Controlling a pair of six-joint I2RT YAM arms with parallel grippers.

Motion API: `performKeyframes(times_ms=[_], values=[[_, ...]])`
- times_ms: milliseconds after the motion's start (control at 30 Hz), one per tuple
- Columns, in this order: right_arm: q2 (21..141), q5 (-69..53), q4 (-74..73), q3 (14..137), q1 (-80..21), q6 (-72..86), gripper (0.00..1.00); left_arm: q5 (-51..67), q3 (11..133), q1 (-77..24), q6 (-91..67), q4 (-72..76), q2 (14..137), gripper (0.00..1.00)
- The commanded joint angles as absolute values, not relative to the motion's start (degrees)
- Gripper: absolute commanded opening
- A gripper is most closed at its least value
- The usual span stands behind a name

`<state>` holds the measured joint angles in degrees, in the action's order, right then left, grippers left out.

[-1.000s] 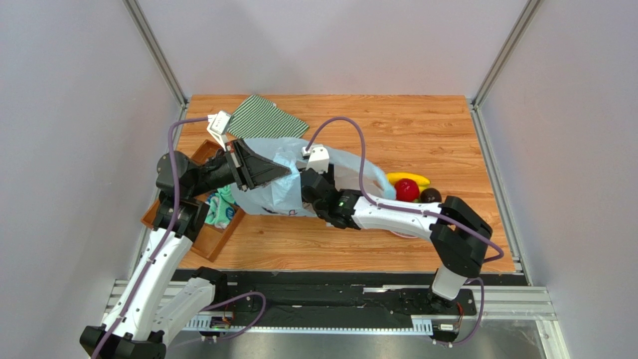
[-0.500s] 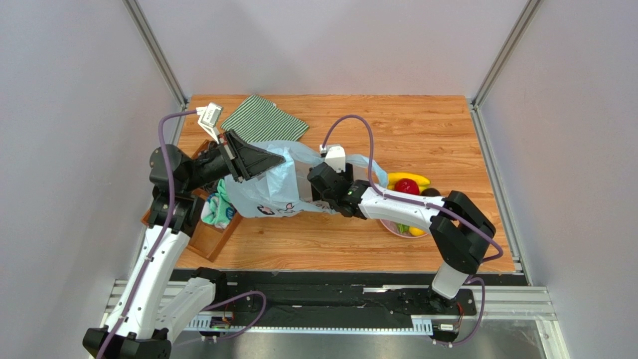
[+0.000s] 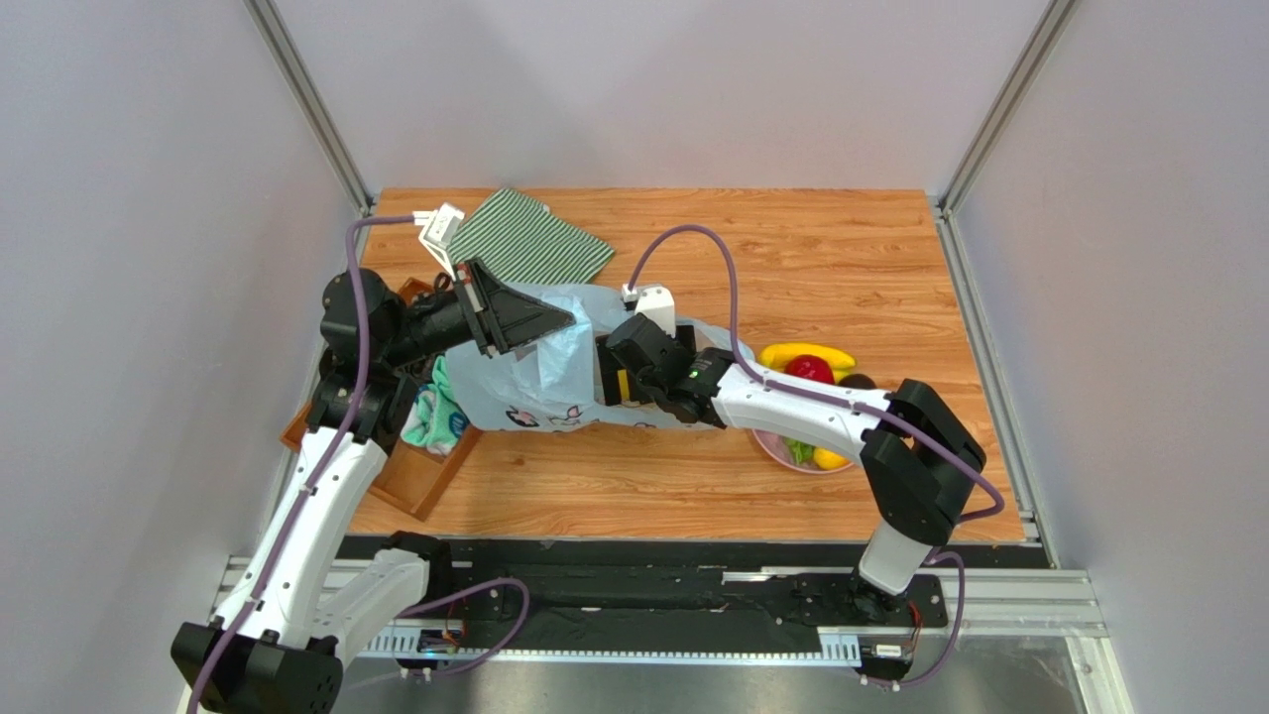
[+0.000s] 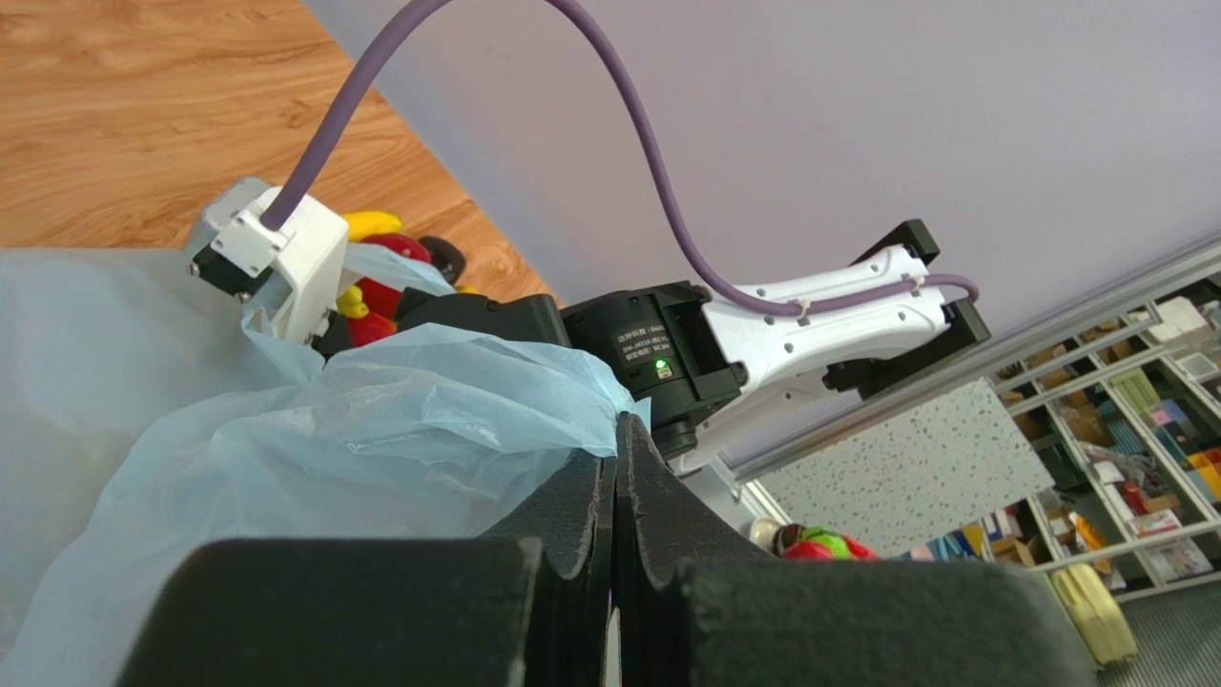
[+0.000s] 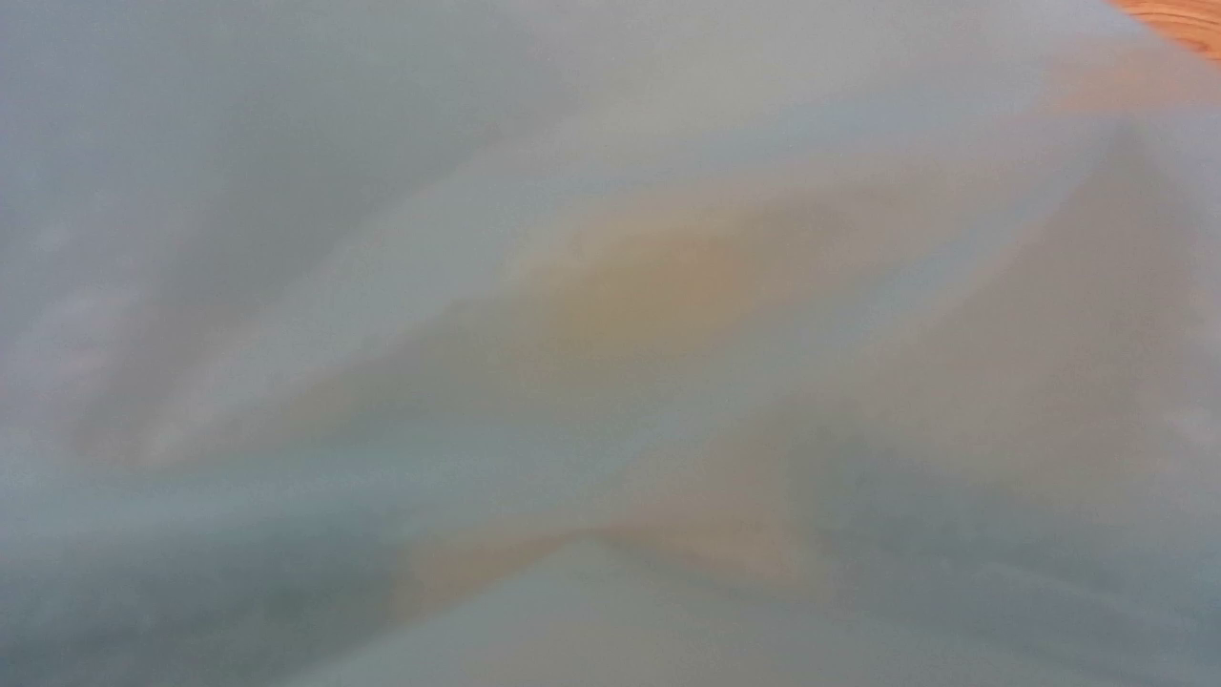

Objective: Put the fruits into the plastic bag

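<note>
The pale-blue plastic bag [image 3: 533,381] lies left of centre, its top edge lifted. My left gripper [image 3: 562,313] is shut on that edge; the left wrist view shows its jaws [image 4: 616,430] pressed together on the film [image 4: 287,415]. My right gripper [image 3: 612,374] reaches into the bag from the right, and its fingers are hidden by plastic. The right wrist view shows only blurred bag film [image 5: 602,344]. A banana [image 3: 812,354], a red apple [image 3: 809,371], a dark avocado [image 3: 857,383], green grapes [image 3: 802,451] and a lemon [image 3: 828,458] lie on the pink plate [image 3: 767,449].
A wooden tray [image 3: 405,473] at the left edge holds rolled teal-white socks [image 3: 440,420]. A green striped cloth [image 3: 529,238] lies at the back left. Frame posts stand at both back corners. Bare wood stretches behind the right arm.
My left gripper has kept hold of the bag's edge and barely moved. My right gripper has shifted farther into the bag. The bag has bunched toward the left.
</note>
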<state>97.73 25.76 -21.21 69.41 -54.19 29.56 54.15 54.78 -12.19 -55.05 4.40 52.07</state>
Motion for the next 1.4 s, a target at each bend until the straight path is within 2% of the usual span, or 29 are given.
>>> performKeyframes(times_ms=[0,233,300,400,567,733,867,1000,1100,1367], values=[[96.2,23.1,-21.1,71.6,-54.2,29.2,0.95,56.1,55.5,-11.9,-53.2,4.7,52.6,0.0],[90.6,17.5,-19.1,70.1,-54.4,28.1,0.91,55.0,56.0,-11.9,-50.5,3.0,53.2,0.0],[87.4,15.0,-17.6,67.8,-54.6,28.3,0.89,51.8,57.9,-11.9,-43.6,-3.1,54.0,0.0],[78.5,13.4,-16.3,63.4,-54.8,28.8,0.88,44.6,62.8,-11.9,-31.8,-14.7,55.6,0.0],[64.1,15.5,-19.1,58.9,-54.8,28.6,0.88,40.8,64.2,-11.9,-25.4,-16.3,56.2,0.0],[55.5,19.2,-24.1,57.4,-54.2,27.2,0.91,40.7,63.3,-11.4,-24.3,-17.2,58.9,0.0],[53.4,24.7,-33.0,58.6,-49.8,26.6,0.93,43.2,62.1,-9.9,-24.3,-17.1,59.6,0.0],[52.4,18.1,-34.8,56.2,-36.2,26.5,0.94,43.9,61.3,-8.8,-24.0,-17.2,58.9,0.0],[53.3,17.0,-36.2,54.9,-30.6,25.4,0.95,43.9,60.8,-8.4,-23.4,-17.8,58.4,0.0],[60.0,14.8,-36.7,53.4,-22.2,23.3,0.98,45.0,60.5,-7.1,-23.5,-17.8,58.4,0.0]])
